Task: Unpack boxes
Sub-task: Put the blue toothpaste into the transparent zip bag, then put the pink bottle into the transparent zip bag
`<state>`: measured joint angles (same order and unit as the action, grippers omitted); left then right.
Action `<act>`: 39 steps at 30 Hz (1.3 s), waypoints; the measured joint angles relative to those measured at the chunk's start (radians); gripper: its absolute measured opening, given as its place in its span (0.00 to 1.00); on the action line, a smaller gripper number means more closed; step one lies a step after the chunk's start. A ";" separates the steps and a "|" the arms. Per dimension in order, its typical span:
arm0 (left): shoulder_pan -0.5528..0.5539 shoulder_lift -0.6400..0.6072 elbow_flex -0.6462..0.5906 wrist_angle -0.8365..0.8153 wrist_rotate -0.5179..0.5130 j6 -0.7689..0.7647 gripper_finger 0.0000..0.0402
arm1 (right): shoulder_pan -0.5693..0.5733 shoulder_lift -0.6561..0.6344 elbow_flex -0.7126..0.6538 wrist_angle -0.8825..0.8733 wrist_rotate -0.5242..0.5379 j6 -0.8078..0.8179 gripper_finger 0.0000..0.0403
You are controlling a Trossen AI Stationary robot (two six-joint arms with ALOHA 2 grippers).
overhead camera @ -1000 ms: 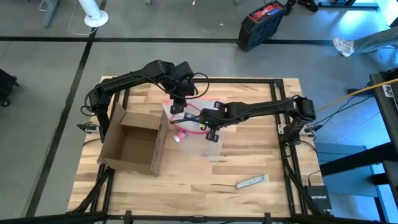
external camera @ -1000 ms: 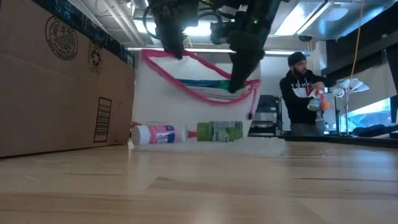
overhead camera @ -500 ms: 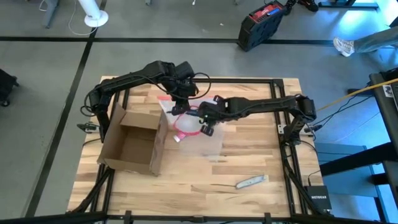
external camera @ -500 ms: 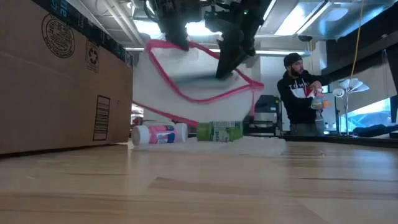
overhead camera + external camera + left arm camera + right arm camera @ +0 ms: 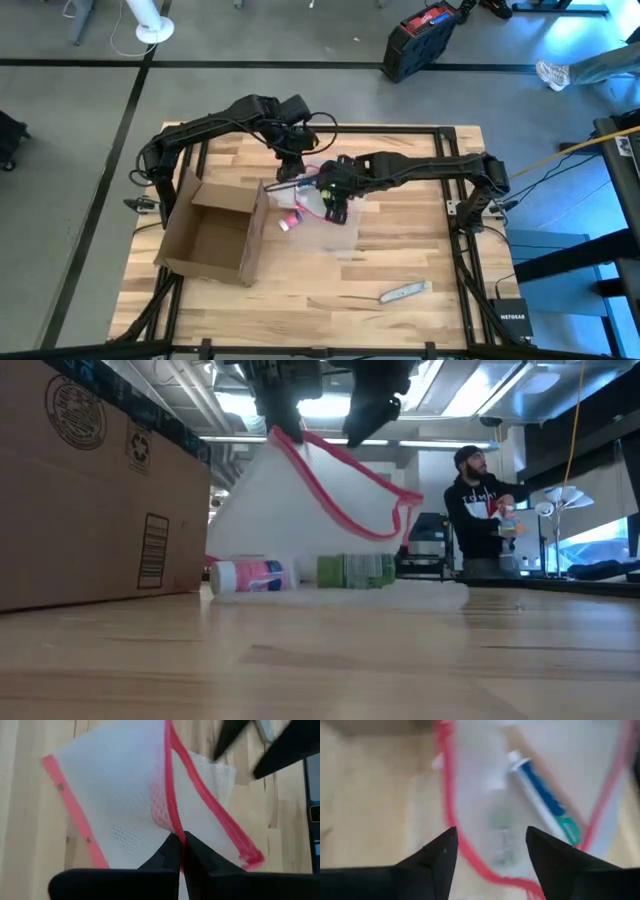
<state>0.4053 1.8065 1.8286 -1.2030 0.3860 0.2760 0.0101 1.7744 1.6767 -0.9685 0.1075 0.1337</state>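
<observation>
- Left claw (image 5: 180, 851) pinches the pouch's (image 5: 120, 805) pink rim; right claw (image 5: 490, 852) gapes wide, empty, over its mouth.
- Box (image 5: 208, 232), beside both claws: likely light, stiff; grip a flap edge.

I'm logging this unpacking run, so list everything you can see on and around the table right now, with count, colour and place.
cardboard box: one, brown, open, on the table's left part.
clear pouch: one, pink-red edge, held up beside the box.
white bottle: one, pink label, lying on the table under the pouch.
green bottle: one, lying next to the white bottle.
tube: one, white, blue and green, seen through the pouch.
small flat item: one, pale, on the table's near right part.
case: one, black and red, on the floor beyond the table.
person: one, dark top, standing in the room behind.
left end effector: shut on the pouch's edge.
right end effector: open, at the pouch.
</observation>
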 joint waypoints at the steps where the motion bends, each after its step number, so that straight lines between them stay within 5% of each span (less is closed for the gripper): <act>1: 0.003 0.000 0.000 0.002 0.000 0.000 0.00 | 0.012 0.000 0.002 -0.017 -0.028 -0.004 0.54; 10: 0.023 0.000 0.000 0.011 -0.002 0.013 0.00 | 0.201 0.002 -0.054 -0.148 -0.152 0.098 0.42; 16: 0.036 0.000 0.000 0.018 -0.004 0.016 0.00 | 0.272 0.014 -0.105 0.159 -0.092 0.086 0.41; 25: 0.037 0.000 0.000 0.020 -0.033 0.043 0.00 | 0.158 0.198 -0.116 0.420 -0.241 -0.167 0.41; 39: 0.042 0.000 0.000 0.014 -0.043 0.036 0.00 | 0.027 0.351 -0.116 0.636 -0.160 -0.457 0.41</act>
<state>0.4469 1.8065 1.8286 -1.1888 0.3432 0.3118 0.0375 2.1253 1.5608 -0.3329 -0.0520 -0.3234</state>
